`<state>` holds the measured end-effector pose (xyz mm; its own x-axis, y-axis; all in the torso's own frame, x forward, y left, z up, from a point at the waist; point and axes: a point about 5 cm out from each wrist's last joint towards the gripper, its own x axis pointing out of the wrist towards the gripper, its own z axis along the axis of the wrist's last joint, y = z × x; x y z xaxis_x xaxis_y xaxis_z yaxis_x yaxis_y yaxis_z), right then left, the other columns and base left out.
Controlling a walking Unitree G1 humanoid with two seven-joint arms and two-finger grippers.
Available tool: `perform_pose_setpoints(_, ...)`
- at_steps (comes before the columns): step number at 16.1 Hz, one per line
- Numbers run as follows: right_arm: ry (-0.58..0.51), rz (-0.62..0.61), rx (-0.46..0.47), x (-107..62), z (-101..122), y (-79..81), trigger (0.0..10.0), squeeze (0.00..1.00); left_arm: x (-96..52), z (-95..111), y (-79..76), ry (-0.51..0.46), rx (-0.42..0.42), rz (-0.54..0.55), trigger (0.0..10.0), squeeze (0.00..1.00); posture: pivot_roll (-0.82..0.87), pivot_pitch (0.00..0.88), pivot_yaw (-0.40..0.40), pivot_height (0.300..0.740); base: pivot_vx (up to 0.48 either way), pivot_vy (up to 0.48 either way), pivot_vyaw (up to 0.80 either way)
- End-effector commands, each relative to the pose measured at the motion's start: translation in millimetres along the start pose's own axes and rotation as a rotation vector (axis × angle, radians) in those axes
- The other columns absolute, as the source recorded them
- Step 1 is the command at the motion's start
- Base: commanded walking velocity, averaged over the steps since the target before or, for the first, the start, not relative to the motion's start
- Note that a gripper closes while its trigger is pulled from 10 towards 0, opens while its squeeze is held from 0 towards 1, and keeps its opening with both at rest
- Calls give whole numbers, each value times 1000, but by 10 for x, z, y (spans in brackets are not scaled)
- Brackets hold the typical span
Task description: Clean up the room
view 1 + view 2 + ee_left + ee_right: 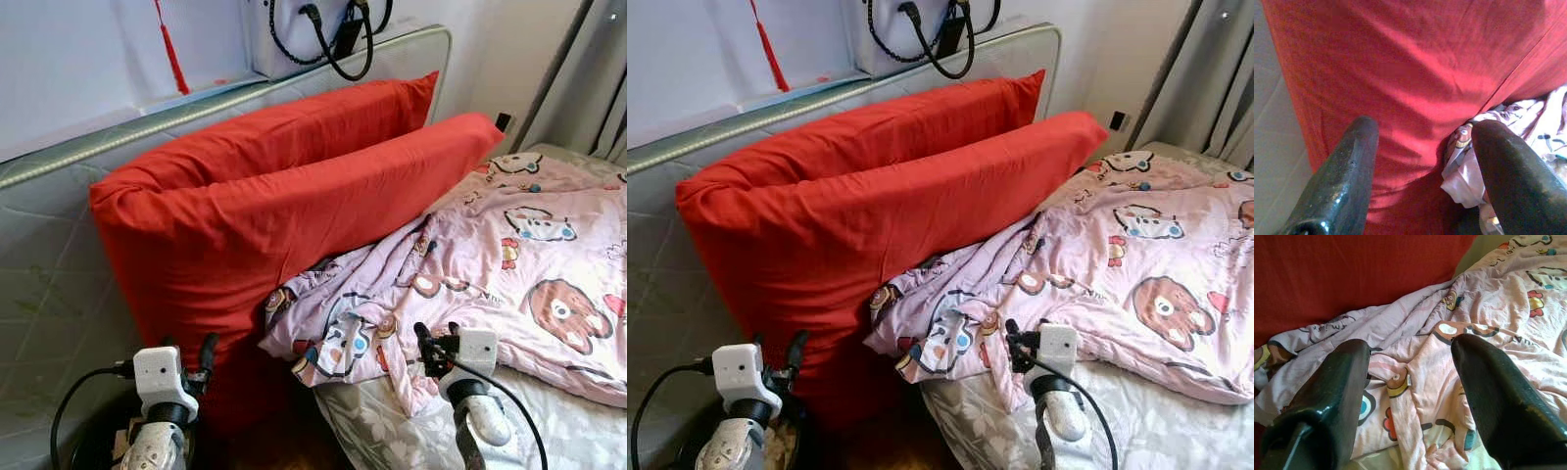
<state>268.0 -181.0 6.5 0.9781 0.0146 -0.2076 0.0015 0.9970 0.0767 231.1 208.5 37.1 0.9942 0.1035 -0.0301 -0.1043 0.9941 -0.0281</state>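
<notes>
One long red pillow (284, 196), folded double, leans against a grey upright mattress (49, 284), standing on edge beside the bed. A pink cartoon-print blanket (509, 264) lies rumpled over the bed, its near corner (333, 338) bunched against the pillow. My left gripper (191, 357) is open, low at the left, just in front of the pillow (1415, 93). My right gripper (436, 343) is open and hovers just above the blanket's front edge (1415, 377), nothing between its fingers.
A grey floral mattress (568, 431) shows under the blanket at the lower right. A white device with black cables (313, 34) sits above the upright mattress. Grey curtains (588, 78) hang at the far right. Dark floor (284, 441) lies between pillow and bed.
</notes>
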Motion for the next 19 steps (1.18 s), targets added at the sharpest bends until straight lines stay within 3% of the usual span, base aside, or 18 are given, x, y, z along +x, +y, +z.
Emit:
perform_pose_setpoints(1,-9,8,-14,33,51,11,10000,0,36,70,22,-18,0,10,10000,0,35,0,3,739,0,0,0)
perform_pose_setpoints(6,-18,34,-5,53,72,81,10000,0,63,96,-24,-18,-7,-4,10000,0,34,0,-3,684,0,0,0)
perform_pose_setpoints(16,27,52,-17,55,30,90,10000,0,65,114,-58,-9,-12,-19,10000,0,35,0,6,679,0,0,0)
perform_pose_setpoints(19,-6,61,1,55,60,104,10000,0,65,117,-54,-8,-11,-17,10000,0,40,0,6,664,0,0,0)
